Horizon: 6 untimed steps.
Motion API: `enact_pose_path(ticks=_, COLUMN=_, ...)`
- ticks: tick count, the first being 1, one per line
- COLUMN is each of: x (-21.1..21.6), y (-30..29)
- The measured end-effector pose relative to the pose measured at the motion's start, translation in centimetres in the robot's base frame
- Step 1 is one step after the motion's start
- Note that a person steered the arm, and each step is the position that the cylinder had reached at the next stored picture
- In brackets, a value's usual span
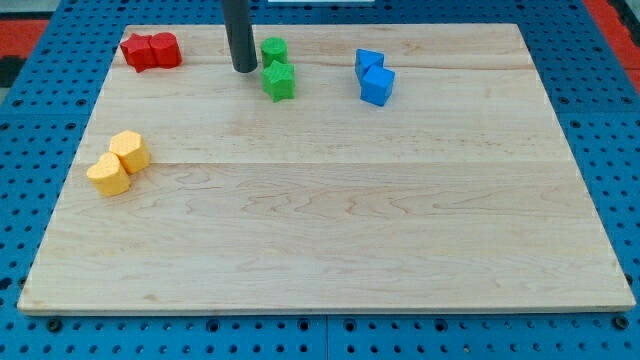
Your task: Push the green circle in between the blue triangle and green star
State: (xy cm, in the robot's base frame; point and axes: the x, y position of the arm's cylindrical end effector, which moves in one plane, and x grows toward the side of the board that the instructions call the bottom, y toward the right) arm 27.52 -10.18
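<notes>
My tip point(244, 69) rests on the bench point(330, 220) near the view's top, just left of the green circle point(274, 50) and green star point(279, 81), which touch. The rod carries no pincer. The blue triangle point(368, 63) adjoins a blue block point(378, 86) toward the right. Red blocks point(151, 50) and yellow blocks point(118, 162) lie left.

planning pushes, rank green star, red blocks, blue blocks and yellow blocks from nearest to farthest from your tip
From my tip:
1. Green star, just to the view's right.
2. Red blocks, view's left.
3. Blue blocks, view's right.
4. Yellow blocks, lower left.
</notes>
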Motion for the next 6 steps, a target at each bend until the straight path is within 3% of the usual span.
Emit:
enact_pose_path(ticks=2, x=-0.2, y=-4.3)
enact_pose_path(ticks=3, x=-2.2, y=-3.6)
enact_pose_path(ticks=6, x=-3.7, y=8.7)
